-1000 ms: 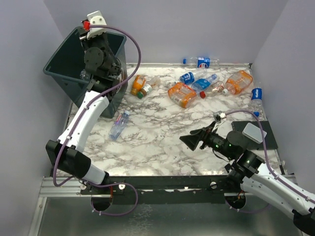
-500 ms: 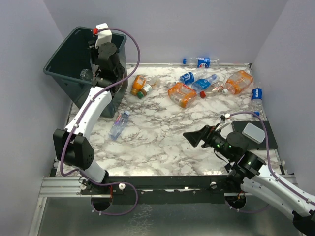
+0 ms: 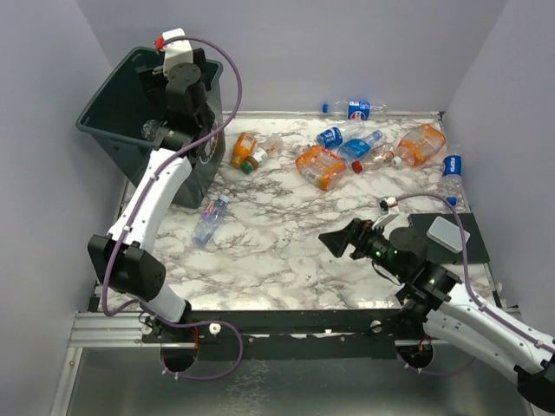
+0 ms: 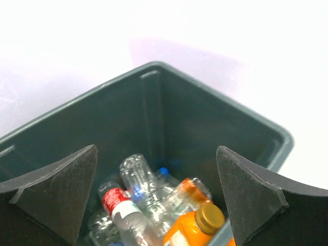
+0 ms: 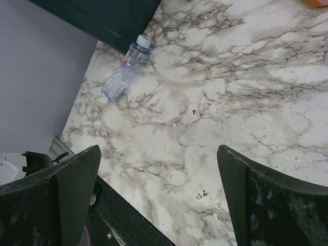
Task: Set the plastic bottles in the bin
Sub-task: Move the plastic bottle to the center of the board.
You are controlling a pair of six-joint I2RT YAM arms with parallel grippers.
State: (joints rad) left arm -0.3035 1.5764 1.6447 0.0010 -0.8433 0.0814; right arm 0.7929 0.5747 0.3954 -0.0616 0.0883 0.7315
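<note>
The dark green bin (image 3: 108, 108) stands tilted at the back left. My left gripper (image 3: 165, 95) hangs over its opening, open and holding nothing. In the left wrist view the open left gripper (image 4: 156, 154) looks down into the bin (image 4: 205, 118). Several plastic bottles lie there, among them a red-labelled one (image 4: 120, 202), a clear one (image 4: 137, 177) and an orange one with a gold cap (image 4: 197, 225). More bottles lie on the marble table: a small clear one (image 3: 210, 220) (image 5: 125, 74), orange ones (image 3: 321, 166) (image 3: 246, 152) (image 3: 421, 143) and blue-labelled ones (image 3: 334, 136) (image 3: 355, 109). My right gripper (image 3: 334, 243) (image 5: 159, 154) hovers open above the table's front middle.
A dark pad with a white block (image 3: 447, 234) lies at the right near edge. Grey walls close in the back and both sides. A blue-labelled bottle (image 3: 451, 166) rests against the right edge. A metal rail (image 3: 260, 325) runs along the front.
My left gripper, shut a moment ago, has opened over the bin, and its wrist has shifted a little. The right gripper has stayed in place above the table.
</note>
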